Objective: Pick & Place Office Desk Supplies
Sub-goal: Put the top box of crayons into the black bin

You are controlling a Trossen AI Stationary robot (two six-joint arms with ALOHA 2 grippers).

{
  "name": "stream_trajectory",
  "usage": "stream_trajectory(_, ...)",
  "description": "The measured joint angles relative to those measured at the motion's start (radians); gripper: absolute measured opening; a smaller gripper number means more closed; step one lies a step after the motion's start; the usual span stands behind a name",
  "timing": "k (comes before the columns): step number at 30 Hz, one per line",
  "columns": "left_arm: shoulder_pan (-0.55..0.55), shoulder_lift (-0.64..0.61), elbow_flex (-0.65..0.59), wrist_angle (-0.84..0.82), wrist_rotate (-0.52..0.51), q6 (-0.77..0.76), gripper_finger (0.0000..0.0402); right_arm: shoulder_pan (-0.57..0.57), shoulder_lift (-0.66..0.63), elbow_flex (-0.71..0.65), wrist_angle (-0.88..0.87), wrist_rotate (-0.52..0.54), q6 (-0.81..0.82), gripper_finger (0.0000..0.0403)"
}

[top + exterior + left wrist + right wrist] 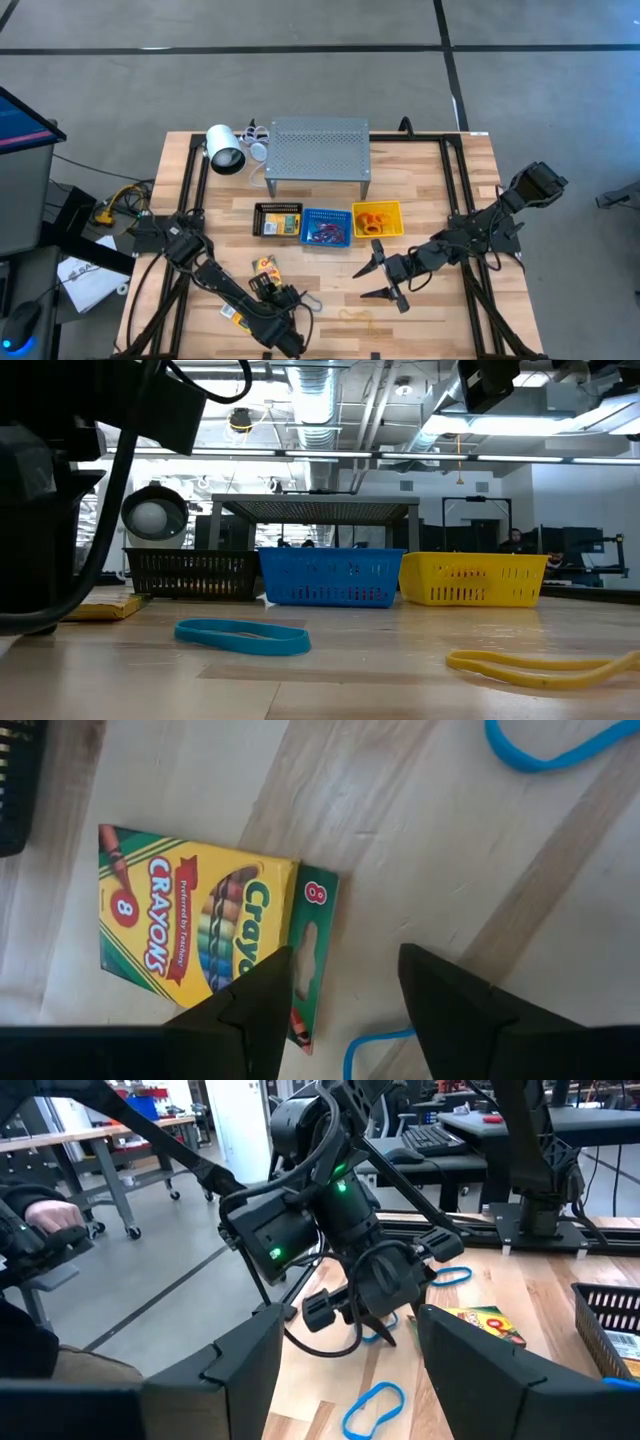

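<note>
Grey floor [300, 80], exposed ceiling ducts [320, 405]

You are looking at a grey perforated metal shelf [318, 148] standing at the far side of the wooden table [440, 185], with a white cylindrical lamp [224, 149] lying just beside it. A dark monitor [22, 122] is sitting off the table's edge.
</note>
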Motion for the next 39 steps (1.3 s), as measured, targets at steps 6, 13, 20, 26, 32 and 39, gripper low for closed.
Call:
stream_trajectory(6, 0.011, -0.009, -0.001, -0.025, 0.004, 0.000, 0.0182, 0.000, 0.000, 0.000, 0.027, 0.000, 0.002, 0.0226)
stream_trajectory(13, 0.026, -0.007, -0.004, -0.066, 0.006, 0.005, 0.0182, -0.007, 0.000, 0.000, 0.031, 0.000, 0.019, 0.0226)
stream_trajectory(20, 0.038, -0.006, -0.005, -0.084, 0.001, 0.028, 0.0182, -0.012, 0.000, 0.000, 0.031, 0.000, 0.028, 0.0226)
stream_trajectory(26, 0.039, -0.006, -0.006, -0.084, -0.006, 0.036, 0.0176, -0.012, 0.000, 0.000, 0.031, 0.000, 0.028, 0.0226)
stream_trajectory(32, 0.048, -0.006, -0.006, -0.072, -0.009, 0.036, 0.0160, -0.012, 0.000, 0.000, 0.030, 0.000, 0.028, 0.0226)
stream_trajectory(39, 0.049, -0.006, -0.006, -0.069, -0.018, 0.035, 0.0161, -0.011, 0.000, 0.000, 0.024, 0.000, 0.028, 0.0226)
